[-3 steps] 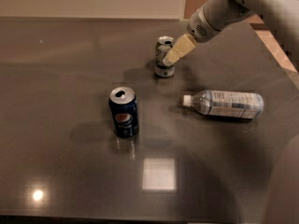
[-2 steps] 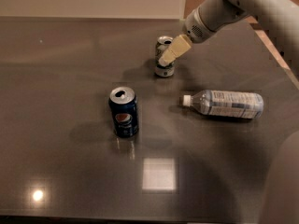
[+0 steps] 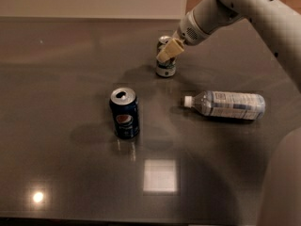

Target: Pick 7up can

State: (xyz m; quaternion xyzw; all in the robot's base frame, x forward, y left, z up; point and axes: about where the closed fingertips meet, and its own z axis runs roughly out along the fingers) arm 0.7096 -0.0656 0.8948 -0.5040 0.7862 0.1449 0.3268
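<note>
The 7up can (image 3: 166, 68) stands upright on the dark table (image 3: 70, 79), towards the back, right of the middle. It is whitish-silver with a silver top, and its upper part is hidden. My gripper (image 3: 169, 51) reaches in from the upper right on the white arm (image 3: 235, 6). Its tan tip sits right at the can's upper part, in front of it. The can rests on the table.
A dark blue Pepsi can (image 3: 125, 113) stands upright left of and nearer than the 7up can. A clear plastic water bottle (image 3: 225, 104) lies on its side to the right, cap pointing left. The table's back edge meets a pale wall.
My gripper has moved a little to the left and down, further over the 7up can. The can, the Pepsi can and the bottle have not moved.
</note>
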